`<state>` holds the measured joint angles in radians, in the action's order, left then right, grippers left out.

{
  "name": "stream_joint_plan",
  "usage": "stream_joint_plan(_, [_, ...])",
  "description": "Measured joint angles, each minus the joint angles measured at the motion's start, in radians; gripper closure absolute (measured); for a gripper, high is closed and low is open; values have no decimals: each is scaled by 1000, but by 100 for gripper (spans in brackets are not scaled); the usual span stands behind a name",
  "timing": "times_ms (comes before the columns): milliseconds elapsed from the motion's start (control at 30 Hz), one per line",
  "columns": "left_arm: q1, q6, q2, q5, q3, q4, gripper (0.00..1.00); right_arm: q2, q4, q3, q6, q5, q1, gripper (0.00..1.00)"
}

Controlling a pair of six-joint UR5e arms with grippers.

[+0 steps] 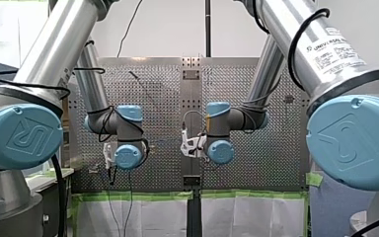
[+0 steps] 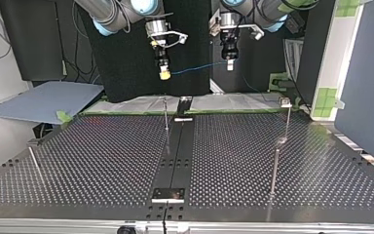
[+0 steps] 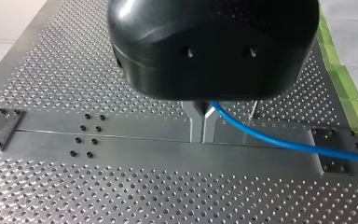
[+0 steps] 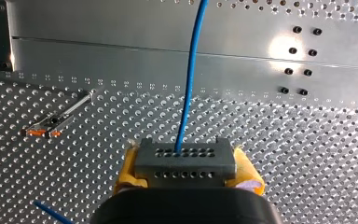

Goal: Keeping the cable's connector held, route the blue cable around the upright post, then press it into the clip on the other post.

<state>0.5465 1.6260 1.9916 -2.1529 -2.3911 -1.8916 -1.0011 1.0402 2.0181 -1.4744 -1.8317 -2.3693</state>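
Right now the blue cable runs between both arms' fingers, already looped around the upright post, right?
No: the top view shows the blue cable between my right fingers and my left fingers, in the air clear of the upright post, not looped.

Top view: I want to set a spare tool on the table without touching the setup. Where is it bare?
Bare perforated table between the short rod and the centre rail, and between that rail and the clip post. Crowded near the thin upright post, with the blue cable strung above between the connector in my right gripper and my left gripper.
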Motion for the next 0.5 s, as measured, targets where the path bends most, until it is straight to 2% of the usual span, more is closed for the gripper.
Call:
stream_joint_plan(333, [-1, 2, 0, -1, 0, 1, 100, 1, -1, 0, 1, -1, -1, 100])
stream_joint_plan(500, [-1, 3, 0, -1, 0, 2, 100, 31, -30, -6, 4, -5, -3, 100])
